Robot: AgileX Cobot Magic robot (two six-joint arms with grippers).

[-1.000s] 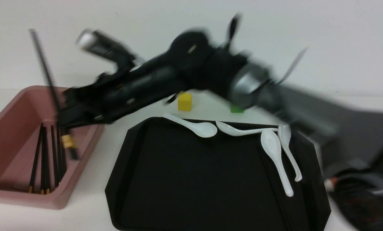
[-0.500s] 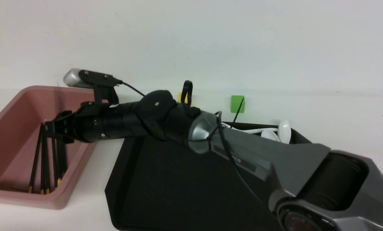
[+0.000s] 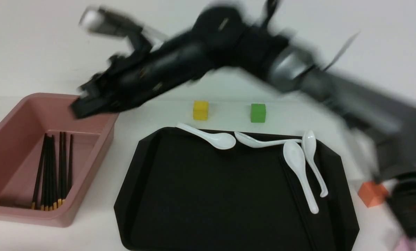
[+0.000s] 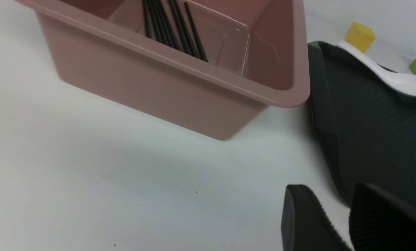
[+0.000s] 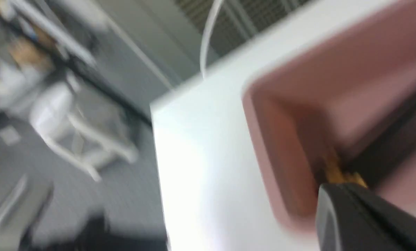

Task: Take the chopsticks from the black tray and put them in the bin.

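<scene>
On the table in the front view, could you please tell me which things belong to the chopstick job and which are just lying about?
Job: chopsticks; black tray; bin.
Lying about: white spoons; yellow block; green block; orange block.

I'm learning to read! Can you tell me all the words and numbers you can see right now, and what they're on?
None can be read on any of the things here.
The robot's right arm: too blurred to tell if it has words.
The pink bin: no words or numbers show.
The black tray: none show.
The yellow block and green block: none show.
</scene>
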